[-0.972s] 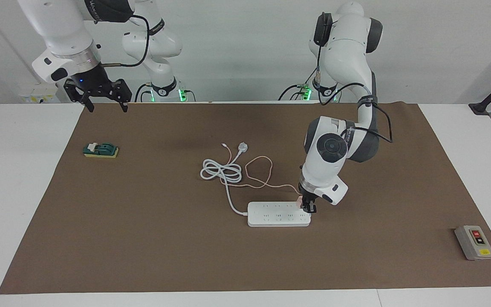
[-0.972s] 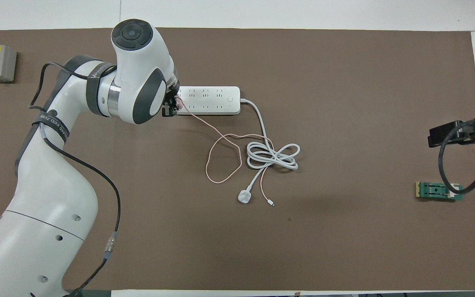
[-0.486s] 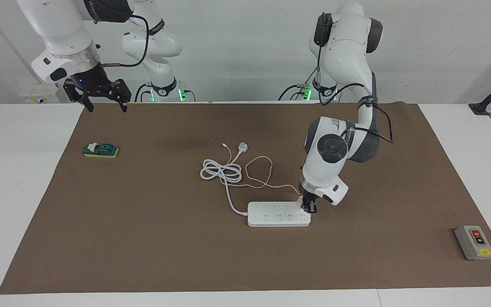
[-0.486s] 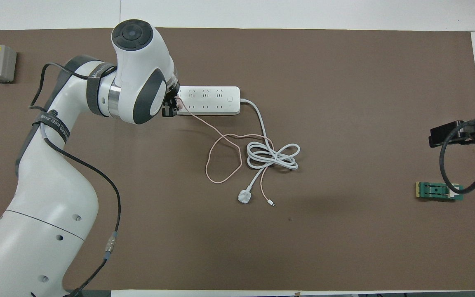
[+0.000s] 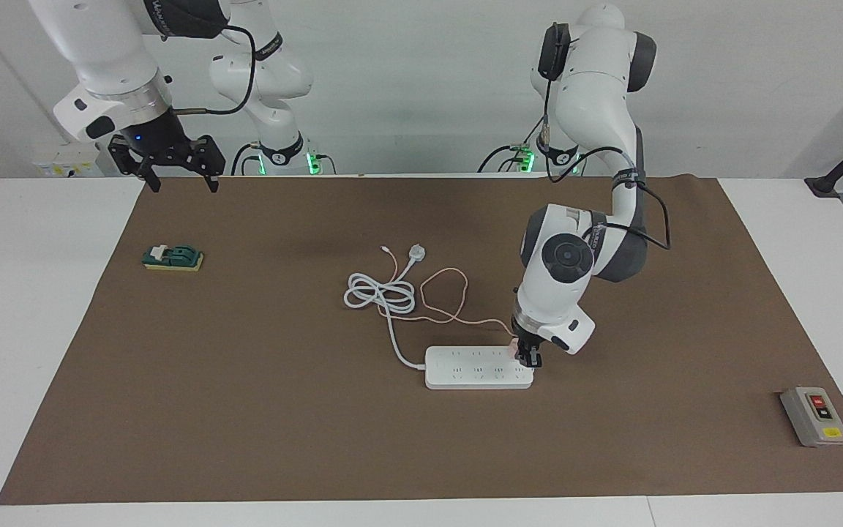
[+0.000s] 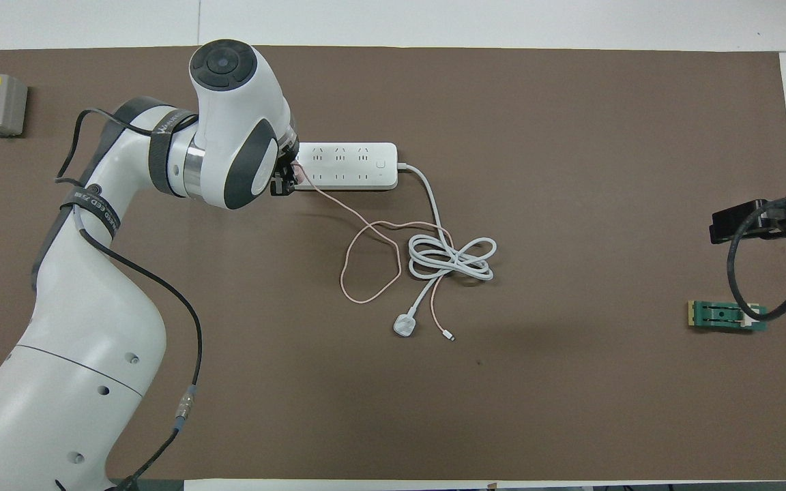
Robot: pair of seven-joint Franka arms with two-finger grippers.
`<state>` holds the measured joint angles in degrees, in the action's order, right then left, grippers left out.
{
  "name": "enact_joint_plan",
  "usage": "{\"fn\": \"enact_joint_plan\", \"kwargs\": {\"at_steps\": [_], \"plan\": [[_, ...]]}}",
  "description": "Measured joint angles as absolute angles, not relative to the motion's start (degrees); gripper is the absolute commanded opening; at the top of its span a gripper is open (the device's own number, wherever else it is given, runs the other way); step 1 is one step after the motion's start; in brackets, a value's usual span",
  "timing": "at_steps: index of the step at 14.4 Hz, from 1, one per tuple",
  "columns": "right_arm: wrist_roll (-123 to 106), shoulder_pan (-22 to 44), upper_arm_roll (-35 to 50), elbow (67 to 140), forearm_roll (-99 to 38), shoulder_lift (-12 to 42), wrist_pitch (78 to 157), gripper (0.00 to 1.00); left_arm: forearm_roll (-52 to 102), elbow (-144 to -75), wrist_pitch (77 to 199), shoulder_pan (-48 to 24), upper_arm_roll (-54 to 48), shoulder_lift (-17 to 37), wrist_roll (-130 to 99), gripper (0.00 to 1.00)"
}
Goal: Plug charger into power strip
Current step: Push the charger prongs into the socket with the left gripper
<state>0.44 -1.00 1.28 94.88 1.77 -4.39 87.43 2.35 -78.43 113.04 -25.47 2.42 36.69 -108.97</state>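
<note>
**Charger at the strip's end socket: misalignment is the main risk**

The left tool (image 5: 528,356) is down at the strip (image 5: 476,368), at its end toward the left arm's end of the surface, and it is clenched on the charger (image 5: 515,347). The pink cube shows only as a sliver beside the fingers, right at the strip's top face on the row of sockets nearer the robots. Whether the prongs are in the slots, resting on the face, or partly seated cannot be told from either view; the wrist covers that end of the strip from above.

What could go wrong, as I judge it:

- If the prongs sit slightly off the slots, pushing down would press on plastic, and the light strip could tilt or slide on the brown mat (image 5: 246,410), since nothing holds it.
- The grip is on a small cube; a sideways load could twist it in the fingers and leave the prongs skewed.
- The pink cable (image 6: 366,259) runs from the charger toward the coiled white cord (image 6: 451,259) and crosses it. A tug could drag that tangle.
- Letting go too soon could leave the charger half in.

The right tool (image 5: 173,162) waits high over the mat's right-hand edge, its fingers spread, holding nothing, well apart from the work.
</note>
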Motion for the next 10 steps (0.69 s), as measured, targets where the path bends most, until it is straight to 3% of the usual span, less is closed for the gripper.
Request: {"fn": "enact_joint_plan", "kwargs": {"at_steps": [10], "plan": [[0.4, -1.0, 1.3, 94.9, 1.8, -4.4, 87.4, 1.0, 1.0, -82.5, 117.4, -26.8, 3.1, 35.0, -109.0, 0.0]]}}
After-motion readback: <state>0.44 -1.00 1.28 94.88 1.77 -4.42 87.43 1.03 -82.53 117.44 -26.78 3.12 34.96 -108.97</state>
